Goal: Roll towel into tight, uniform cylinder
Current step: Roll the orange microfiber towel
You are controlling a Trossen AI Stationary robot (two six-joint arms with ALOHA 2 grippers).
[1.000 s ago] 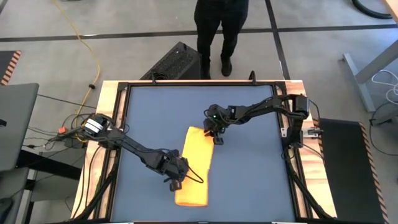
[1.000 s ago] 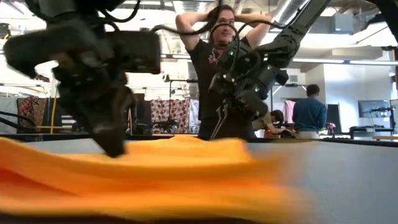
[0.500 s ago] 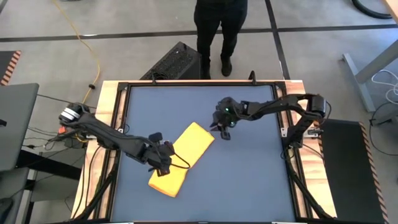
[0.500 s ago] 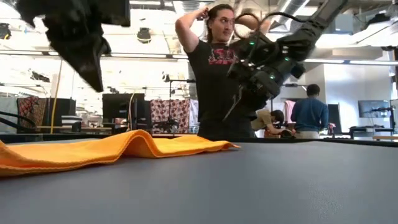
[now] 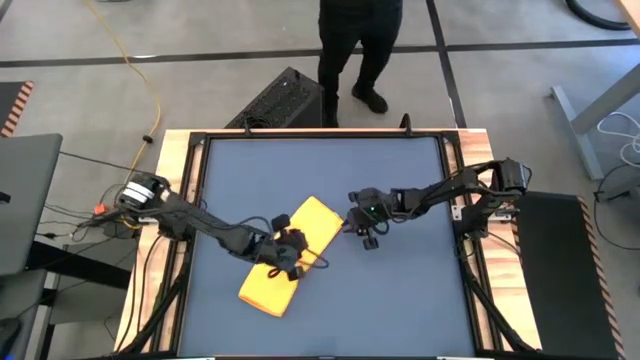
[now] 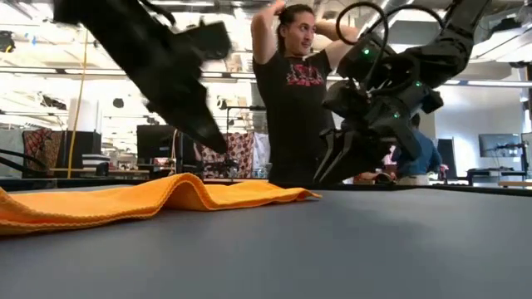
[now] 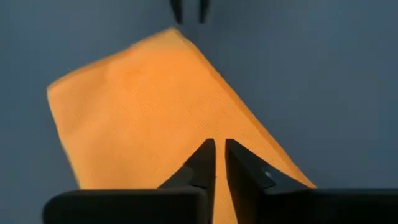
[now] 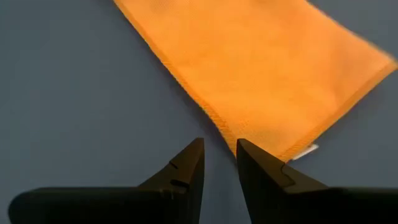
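left tool (image 7: 216, 148) barely parted above towel (image 7: 149, 106), holding nothing.

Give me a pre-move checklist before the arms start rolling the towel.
1. Towel lying flat as a folded strip, not yet rolled: ok.
2. Left gripper above the towel, holding nothing, fingers nearly together: ok.
3. Right gripper at the towel's far corner, open and empty: ok.
4. Strip square to the table: not ok, it lies diagonally.
5. Hump in the cloth in the low view: not ok, not flat there.
6. Person stands clear of the table: ok.
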